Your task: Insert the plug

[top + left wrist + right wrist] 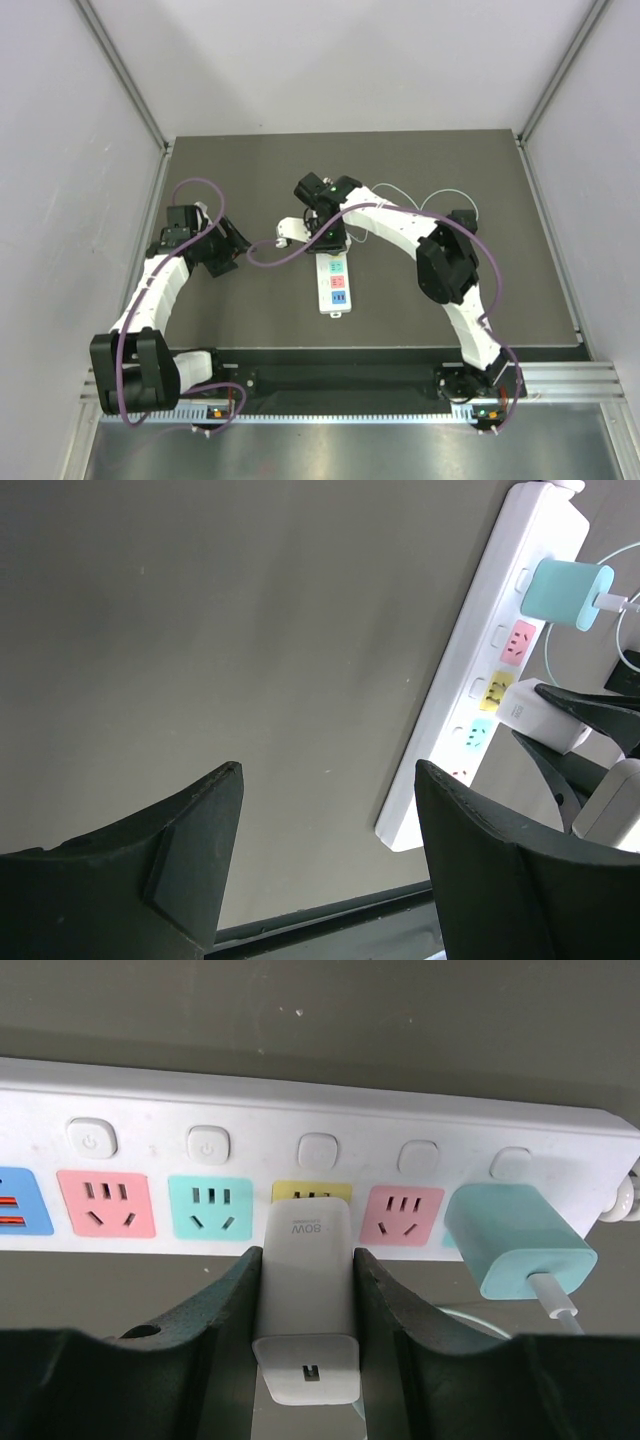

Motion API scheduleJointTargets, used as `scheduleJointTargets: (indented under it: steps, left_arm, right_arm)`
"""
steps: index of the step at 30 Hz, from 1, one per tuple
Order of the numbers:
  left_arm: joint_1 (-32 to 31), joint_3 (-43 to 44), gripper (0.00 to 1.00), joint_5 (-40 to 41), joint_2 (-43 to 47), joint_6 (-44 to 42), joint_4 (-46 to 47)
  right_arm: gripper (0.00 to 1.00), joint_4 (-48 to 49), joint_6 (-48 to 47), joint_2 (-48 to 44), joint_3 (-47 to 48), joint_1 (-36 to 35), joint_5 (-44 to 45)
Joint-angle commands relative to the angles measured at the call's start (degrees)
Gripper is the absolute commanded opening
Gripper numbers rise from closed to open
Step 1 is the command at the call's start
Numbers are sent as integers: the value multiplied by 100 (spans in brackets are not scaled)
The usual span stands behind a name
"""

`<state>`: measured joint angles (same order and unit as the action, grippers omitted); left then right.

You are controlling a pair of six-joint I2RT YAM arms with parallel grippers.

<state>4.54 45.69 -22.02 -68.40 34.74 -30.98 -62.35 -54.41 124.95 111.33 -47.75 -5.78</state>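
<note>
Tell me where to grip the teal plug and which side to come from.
Grip the teal plug across its two flat side faces. Come from its cable end, straddling the white cable: the boxy body juts from the power strip, and the pink socket beside it is free, so the white block in the right pincer likely leaves room.
</note>
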Motion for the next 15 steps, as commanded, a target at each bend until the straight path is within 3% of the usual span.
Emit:
scheduleJointTargets:
  steps: [1,15]
  left_arm:
    - [56,1,74,-4,90,-73,189]
    - [65,1,73,75,134,-82,163]
  right_arm:
    - [0,-129,123,267,170,37,16]
    - [0,-208,546,882,495,11,-2]
